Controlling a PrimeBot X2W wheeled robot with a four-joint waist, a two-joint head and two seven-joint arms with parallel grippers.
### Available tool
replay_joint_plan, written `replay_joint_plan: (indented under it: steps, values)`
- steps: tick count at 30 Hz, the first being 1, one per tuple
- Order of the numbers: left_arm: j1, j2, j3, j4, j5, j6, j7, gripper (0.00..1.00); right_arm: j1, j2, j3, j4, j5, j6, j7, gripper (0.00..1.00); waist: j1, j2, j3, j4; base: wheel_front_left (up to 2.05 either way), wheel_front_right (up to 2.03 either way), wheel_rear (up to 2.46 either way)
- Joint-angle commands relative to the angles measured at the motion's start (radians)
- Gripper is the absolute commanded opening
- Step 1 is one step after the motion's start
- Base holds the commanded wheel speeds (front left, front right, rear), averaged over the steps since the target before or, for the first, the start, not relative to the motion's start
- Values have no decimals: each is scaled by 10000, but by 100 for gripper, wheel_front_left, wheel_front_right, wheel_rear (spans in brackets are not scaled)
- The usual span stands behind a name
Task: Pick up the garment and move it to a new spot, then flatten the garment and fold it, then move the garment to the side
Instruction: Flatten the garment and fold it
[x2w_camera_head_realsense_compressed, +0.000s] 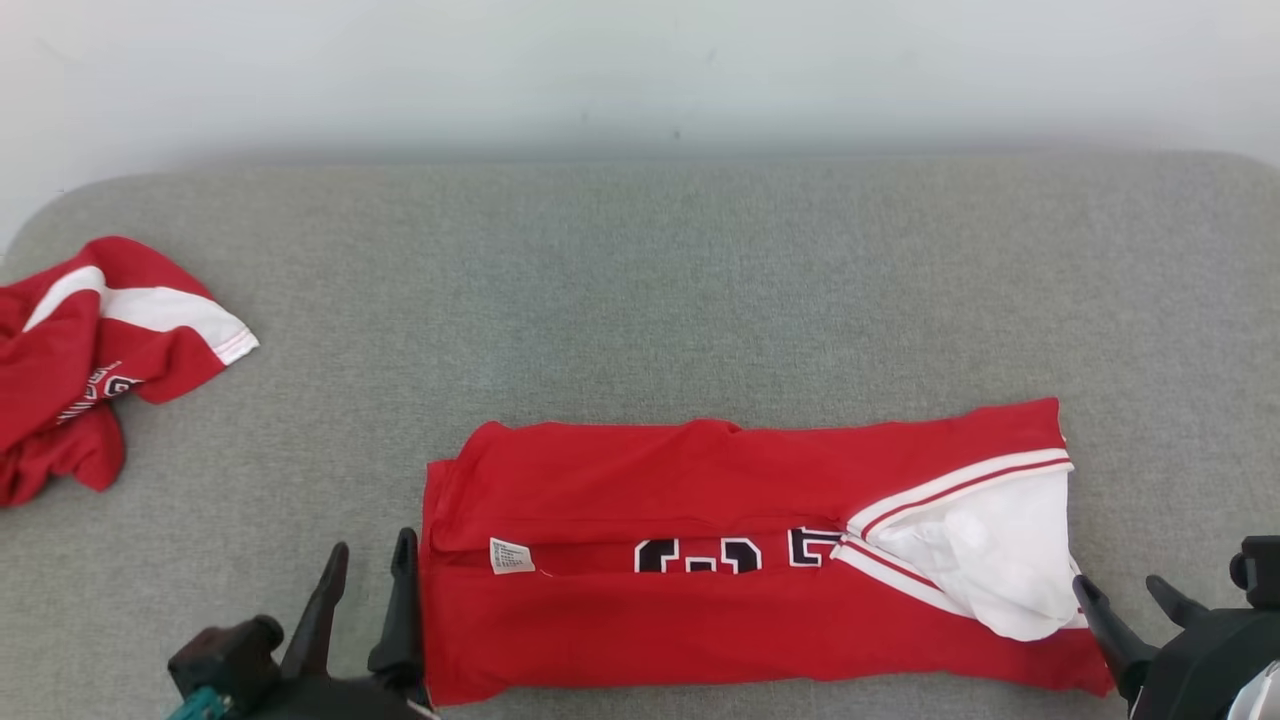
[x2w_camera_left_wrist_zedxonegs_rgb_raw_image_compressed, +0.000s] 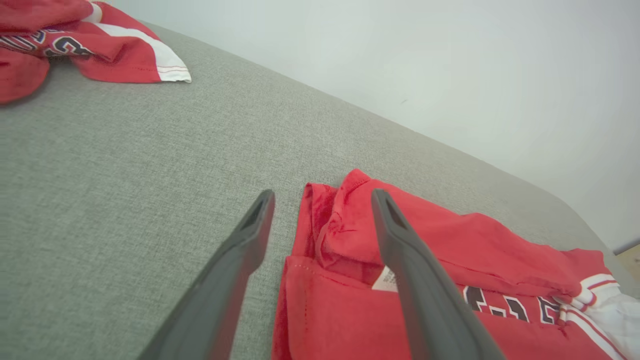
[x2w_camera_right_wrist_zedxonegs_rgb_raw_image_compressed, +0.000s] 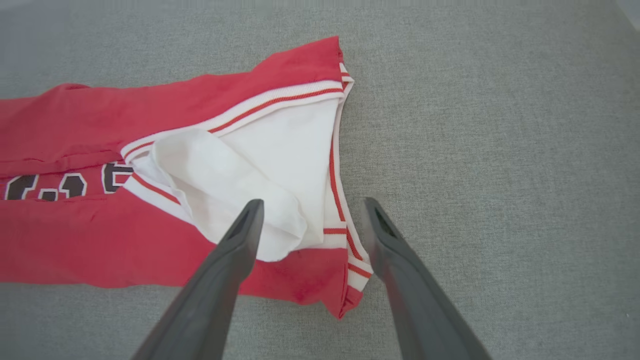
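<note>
The garment (x2w_camera_head_realsense_compressed: 650, 480) is a red jersey with white trim and dark lettering, folded into a long strip along the near part of the grey cushion. Its white part (x2w_camera_head_realsense_compressed: 1000, 560) lies at the right end. My left gripper (x2w_camera_head_realsense_compressed: 372, 545) stands open at the strip's left edge, empty; in the left wrist view the left gripper (x2w_camera_left_wrist_zedxonegs_rgb_raw_image_compressed: 322, 195) straddles that edge of the garment (x2w_camera_left_wrist_zedxonegs_rgb_raw_image_compressed: 325, 310). My right gripper (x2w_camera_head_realsense_compressed: 1118, 585) is open at the right end, holding nothing; in the right wrist view the right gripper (x2w_camera_right_wrist_zedxonegs_rgb_raw_image_compressed: 312, 202) hovers over the white flap and striped hem of the garment (x2w_camera_right_wrist_zedxonegs_rgb_raw_image_compressed: 75, 125).
A second red and white garment (x2w_camera_head_realsense_compressed: 90, 350) lies crumpled at the far left of the cushion (x2w_camera_head_realsense_compressed: 640, 300), also seen as the crumpled garment (x2w_camera_left_wrist_zedxonegs_rgb_raw_image_compressed: 75, 45) in the left wrist view. A pale wall rises behind the cushion's far edge.
</note>
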Motion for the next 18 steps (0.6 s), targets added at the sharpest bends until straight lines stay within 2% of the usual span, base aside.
replay_joint_plan:
  steps: [1, 3, 11, 14, 18]
  values:
    - [234, -42, 96, -55, 280, -213, -93, 100, -47, 146, -48, 52, -23, -25, -81, 100, 1, 0, -181, 98, 0, 0, 0]
    - [398, -193, 494, -318, 793, -523, -122, 100, -108, 240, -151, 178, -64, -25, -126, 100, 1, 0, -287, 150, 0, 0, 0]
    - [1723, -1526, 2609, -1437, 3010, -1902, -119, 100, -487, 453, -386, 867, 27, -25, -272, 100, 1, 0, -431, 259, 0, 0, 0]
    - [2040, -1780, 2997, -1610, 3524, -2159, -120, 100, -810, 380, -414, 1209, 95, -25, -229, 100, 1, 0, -363, 274, 0, 0, 0]
    - [2215, -1966, 3292, -1612, 3924, -2272, -121, 100, -1211, 219, -491, 1780, 85, -25, -105, 100, 1, 0, -208, 346, 0, 0, 0]
